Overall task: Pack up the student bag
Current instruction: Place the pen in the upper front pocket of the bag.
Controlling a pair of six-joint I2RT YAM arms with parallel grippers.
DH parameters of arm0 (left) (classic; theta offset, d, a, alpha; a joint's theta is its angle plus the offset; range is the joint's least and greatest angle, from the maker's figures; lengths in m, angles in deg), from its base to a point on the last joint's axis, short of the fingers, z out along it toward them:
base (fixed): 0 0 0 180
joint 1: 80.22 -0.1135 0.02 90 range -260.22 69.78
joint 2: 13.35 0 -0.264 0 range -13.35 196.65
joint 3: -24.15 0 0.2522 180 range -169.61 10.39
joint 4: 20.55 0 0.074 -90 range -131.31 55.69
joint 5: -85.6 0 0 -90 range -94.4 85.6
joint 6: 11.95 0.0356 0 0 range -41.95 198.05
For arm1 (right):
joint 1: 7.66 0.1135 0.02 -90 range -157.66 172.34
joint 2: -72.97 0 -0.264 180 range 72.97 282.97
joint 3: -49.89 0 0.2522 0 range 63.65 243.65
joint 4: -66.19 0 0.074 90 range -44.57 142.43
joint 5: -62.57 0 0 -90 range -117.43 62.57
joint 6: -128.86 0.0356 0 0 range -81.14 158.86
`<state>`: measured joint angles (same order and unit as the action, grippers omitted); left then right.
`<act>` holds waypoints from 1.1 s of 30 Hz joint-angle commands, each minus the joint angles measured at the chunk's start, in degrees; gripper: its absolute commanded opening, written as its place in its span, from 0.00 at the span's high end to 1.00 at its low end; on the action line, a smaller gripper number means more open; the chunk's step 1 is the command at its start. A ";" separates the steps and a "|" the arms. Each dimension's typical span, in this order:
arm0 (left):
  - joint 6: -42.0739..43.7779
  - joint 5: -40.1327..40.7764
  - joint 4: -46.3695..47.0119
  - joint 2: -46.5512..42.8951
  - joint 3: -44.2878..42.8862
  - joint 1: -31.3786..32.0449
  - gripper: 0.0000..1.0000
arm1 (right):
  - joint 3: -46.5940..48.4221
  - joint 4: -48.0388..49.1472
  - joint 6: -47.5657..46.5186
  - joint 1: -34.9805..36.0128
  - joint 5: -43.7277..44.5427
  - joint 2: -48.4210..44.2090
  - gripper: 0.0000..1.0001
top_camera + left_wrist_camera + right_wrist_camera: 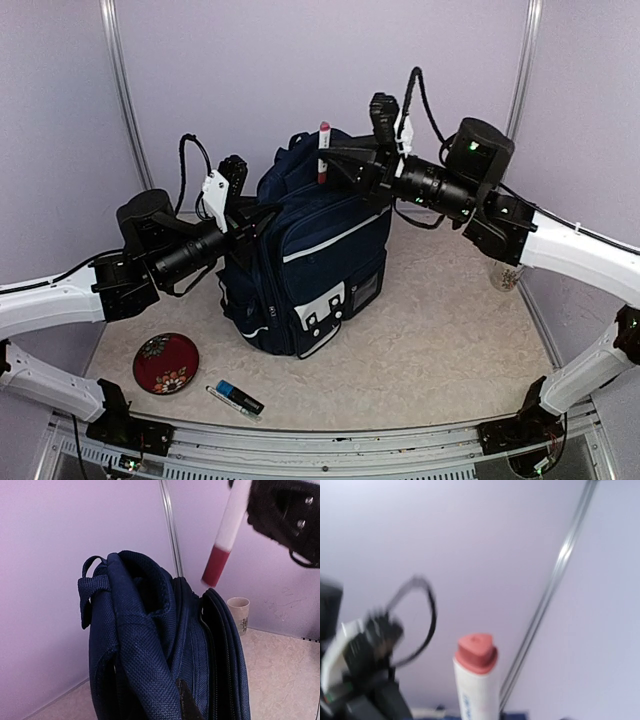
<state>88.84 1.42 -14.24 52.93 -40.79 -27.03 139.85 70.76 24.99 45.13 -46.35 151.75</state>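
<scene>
The student bag [310, 255] stands upright mid-table, navy with white stripes and a white patch low on its front. Its top compartments gape open in the left wrist view [150, 645]. My right gripper [345, 158] is shut on a white marker [323, 150] with red ends and holds it upright just above the bag's top opening. The marker also shows in the left wrist view [227, 525] and in the right wrist view [477, 680]. My left gripper [252, 214] is at the bag's upper left edge, shut on a fold of its fabric, its fingers mostly hidden.
A red round floral dish [165, 362] and a blue-and-black marker [240, 397] lie on the table in front of the bag, at the left. A paper cup [507, 276] stands at the right wall, behind the right arm. Purple walls with metal posts enclose the table.
</scene>
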 commanded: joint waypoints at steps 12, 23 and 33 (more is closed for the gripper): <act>1.93 -0.34 2.97 -0.11 -2.96 0.29 1.00 | 6.50 -26.13 -1.10 -6.39 -8.00 4.51 1.00; 2.25 0.02 2.62 -0.50 -2.98 0.34 1.00 | 24.85 -52.74 -3.35 -6.28 9.62 14.09 0.58; 2.28 0.59 2.38 0.51 -3.30 0.18 1.00 | 27.54 -50.35 -4.68 4.95 13.59 12.64 0.34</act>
<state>89.89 2.25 -15.07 53.30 -41.47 -26.88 168.40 19.09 20.36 44.00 -33.58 166.18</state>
